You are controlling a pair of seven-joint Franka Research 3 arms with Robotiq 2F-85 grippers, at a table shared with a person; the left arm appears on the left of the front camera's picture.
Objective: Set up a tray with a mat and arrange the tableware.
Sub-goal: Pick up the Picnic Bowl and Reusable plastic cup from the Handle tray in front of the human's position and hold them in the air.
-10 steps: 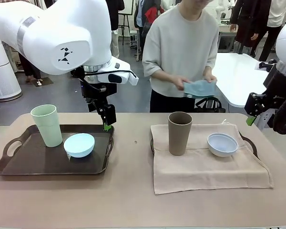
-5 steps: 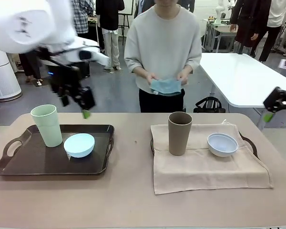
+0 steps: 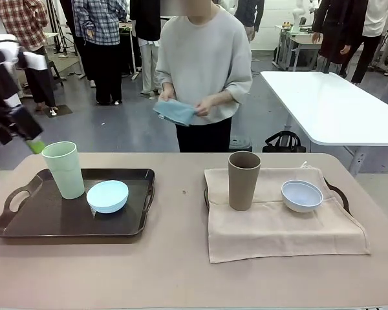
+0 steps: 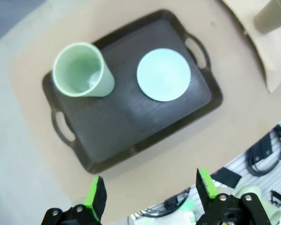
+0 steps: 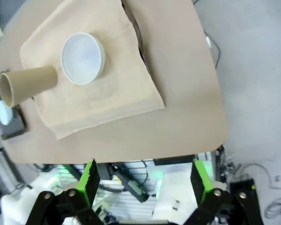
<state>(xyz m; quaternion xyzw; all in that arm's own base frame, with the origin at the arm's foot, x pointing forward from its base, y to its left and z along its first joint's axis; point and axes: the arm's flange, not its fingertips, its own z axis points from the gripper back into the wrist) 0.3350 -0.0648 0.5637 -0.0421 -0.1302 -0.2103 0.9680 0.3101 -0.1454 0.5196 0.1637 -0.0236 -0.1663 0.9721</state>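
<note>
Left gripper (image 4: 150,183): jaws wide, empty, dark tray (image 4: 131,133) ahead (holding a green cup and a light blue bowl). Right gripper (image 5: 144,172): likewise wide, beige mat (image 5: 119,91) ahead.

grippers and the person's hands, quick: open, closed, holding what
left gripper: open, holding nothing
right gripper: open, holding nothing
person's hands: holding a blue cloth

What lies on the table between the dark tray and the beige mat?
In the front view, only bare table separates the dark tray from the beige mat; a tiny dark speck sits there.
</note>
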